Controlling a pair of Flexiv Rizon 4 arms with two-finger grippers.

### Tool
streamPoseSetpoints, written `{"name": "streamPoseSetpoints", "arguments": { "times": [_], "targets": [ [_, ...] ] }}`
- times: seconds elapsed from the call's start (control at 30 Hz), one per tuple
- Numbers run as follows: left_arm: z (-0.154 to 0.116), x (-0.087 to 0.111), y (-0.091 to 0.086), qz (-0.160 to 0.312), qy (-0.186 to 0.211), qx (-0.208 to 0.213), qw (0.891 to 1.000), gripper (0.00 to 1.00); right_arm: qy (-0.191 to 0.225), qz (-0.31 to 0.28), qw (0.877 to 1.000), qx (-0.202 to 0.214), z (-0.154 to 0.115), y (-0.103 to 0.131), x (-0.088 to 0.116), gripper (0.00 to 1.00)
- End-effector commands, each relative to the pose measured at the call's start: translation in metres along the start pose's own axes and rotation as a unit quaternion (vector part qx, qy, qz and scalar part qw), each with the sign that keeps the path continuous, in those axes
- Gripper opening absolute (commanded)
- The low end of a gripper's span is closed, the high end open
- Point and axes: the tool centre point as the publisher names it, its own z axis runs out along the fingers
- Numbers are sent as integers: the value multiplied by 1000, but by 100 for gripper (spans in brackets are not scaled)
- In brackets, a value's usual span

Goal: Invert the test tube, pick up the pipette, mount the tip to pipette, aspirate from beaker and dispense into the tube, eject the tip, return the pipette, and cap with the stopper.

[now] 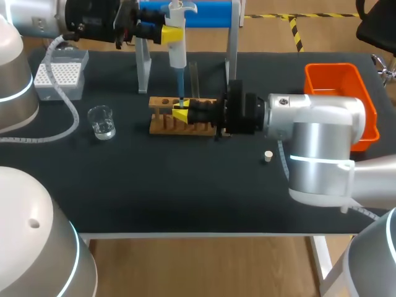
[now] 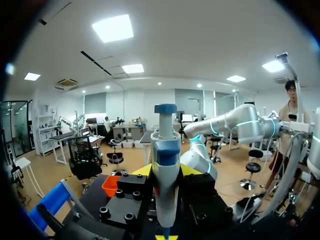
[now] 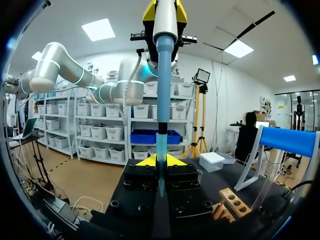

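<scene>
Left tool [image 1: 166, 34] grips pipette [image 1: 177, 46]; right tool [image 1: 180, 113] clamps pipette tip [image 3: 160, 165] (rack [image 1: 164, 124] well off table [image 1: 185, 185] edges).

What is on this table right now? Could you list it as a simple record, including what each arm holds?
left tool: shut on the pipette, held upright above the wooden rack
blue tip: mounted on the pipette, reaching down to the right tool's fingers
right tool: shut on the pipette tip, at the wooden rack
beaker: clear, left of the rack
stopper: loose on the table
tip box: far left
orange bin: far right
</scene>
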Motion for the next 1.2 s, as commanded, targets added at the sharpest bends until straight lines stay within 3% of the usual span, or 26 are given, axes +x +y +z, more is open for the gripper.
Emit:
{"name": "streamPoseSetpoints", "arguments": {
  "times": [0.03, 0.93, 1.2],
  "targets": [
    [0, -1, 1, 0, 1, 0, 1000, 0, 0, 2, 1000, 1, -3, -1, 1, 0],
    [0, -1, 1, 0, 1, 0, 1000, 0, 1, -5, 1000, -2, -2, 7, 3, 0],
    [0, -1, 1, 0, 1, 0, 1000, 0, 0, 5, 1000, 3, -2, -7, 2, 0]
  ]
}}
